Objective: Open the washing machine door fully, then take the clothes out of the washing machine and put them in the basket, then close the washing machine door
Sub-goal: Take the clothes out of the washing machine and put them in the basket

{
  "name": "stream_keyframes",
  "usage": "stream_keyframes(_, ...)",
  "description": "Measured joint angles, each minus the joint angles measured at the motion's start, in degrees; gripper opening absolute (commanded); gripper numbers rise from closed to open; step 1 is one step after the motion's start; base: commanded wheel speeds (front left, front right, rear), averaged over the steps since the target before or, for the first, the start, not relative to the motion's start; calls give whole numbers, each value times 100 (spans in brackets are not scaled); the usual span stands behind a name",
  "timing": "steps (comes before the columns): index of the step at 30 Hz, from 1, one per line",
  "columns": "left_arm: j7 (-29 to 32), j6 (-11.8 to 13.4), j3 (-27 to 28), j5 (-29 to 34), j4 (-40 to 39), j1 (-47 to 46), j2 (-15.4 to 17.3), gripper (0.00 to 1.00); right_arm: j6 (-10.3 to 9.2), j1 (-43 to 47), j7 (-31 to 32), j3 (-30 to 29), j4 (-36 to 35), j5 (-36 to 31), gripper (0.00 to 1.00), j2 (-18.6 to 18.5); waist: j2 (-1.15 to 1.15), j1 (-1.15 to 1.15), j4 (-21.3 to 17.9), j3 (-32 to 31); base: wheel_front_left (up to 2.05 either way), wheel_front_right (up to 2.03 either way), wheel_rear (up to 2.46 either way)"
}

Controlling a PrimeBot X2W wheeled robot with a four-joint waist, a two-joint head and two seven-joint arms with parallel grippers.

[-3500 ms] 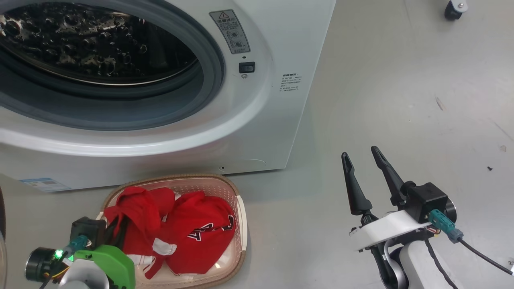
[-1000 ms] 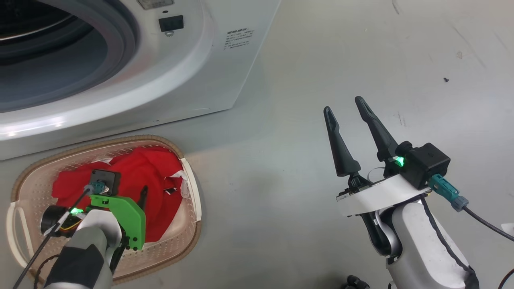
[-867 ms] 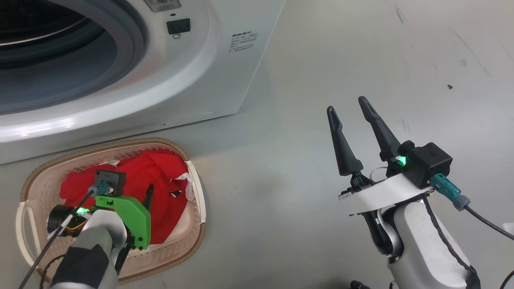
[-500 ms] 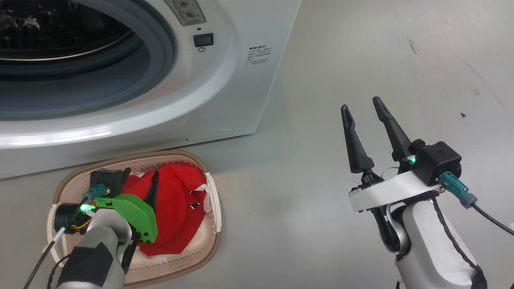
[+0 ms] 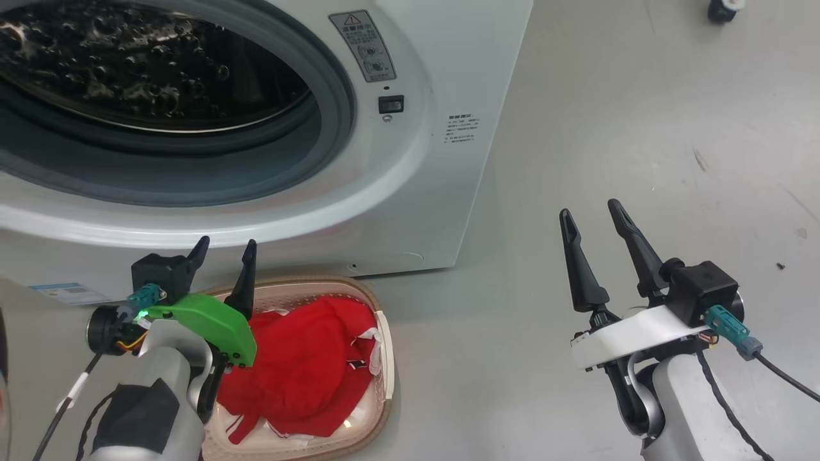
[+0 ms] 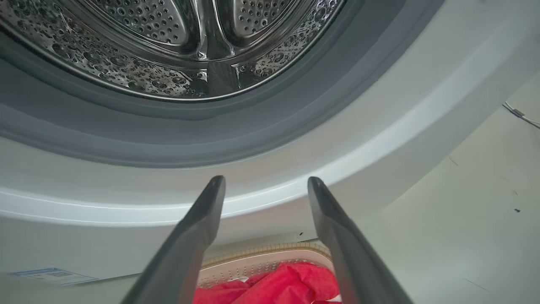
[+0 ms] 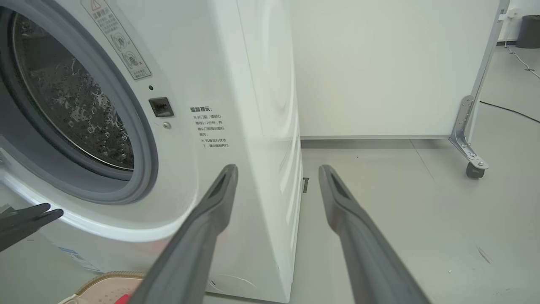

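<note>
Head view: the left jaws were dipped into the basket [image 5: 386,378] a second ago. Now they're sitting raised over its upper-left rim, at the lower left of the frame, spread wide with nothing between them. The whole picture is shifting too, but that's the camera, not the washer. The clothes [image 5: 307,371] are lying heaped in the basket at bottom centre, bright red cloth with bits of white trim. The basket is sitting on the floor just in front of the washing machine [image 5: 416,192]. The steel drum [image 5: 147,70] at upper left is looking empty. The right jaws are hovering at lower right, also apart and holding nothing, well clear of everything.

Left wrist view: the two dark fingers [image 6: 198,228] are pointing at the lower lip of the opening. The drum [image 6: 168,42] up top is showing bare perforated steel, and red clothes [image 6: 287,283] are peeking in at bottom centre.

Right wrist view: the fingers [image 7: 211,219] are framing the washer's [image 7: 253,105] right front corner, and a sliver of basket rim [image 7: 109,278] is showing at bottom left.

So I'm guessing the unloading is done and only shutting the washing machine door is left.
</note>
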Motion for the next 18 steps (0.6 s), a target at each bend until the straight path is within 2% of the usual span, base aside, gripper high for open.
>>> stream_keyframes(18,-15,16,725,-91,-1682,1001,77,100,100,505,0,-78,20,-1,100,4,0,0,583,-954,0,0,0)
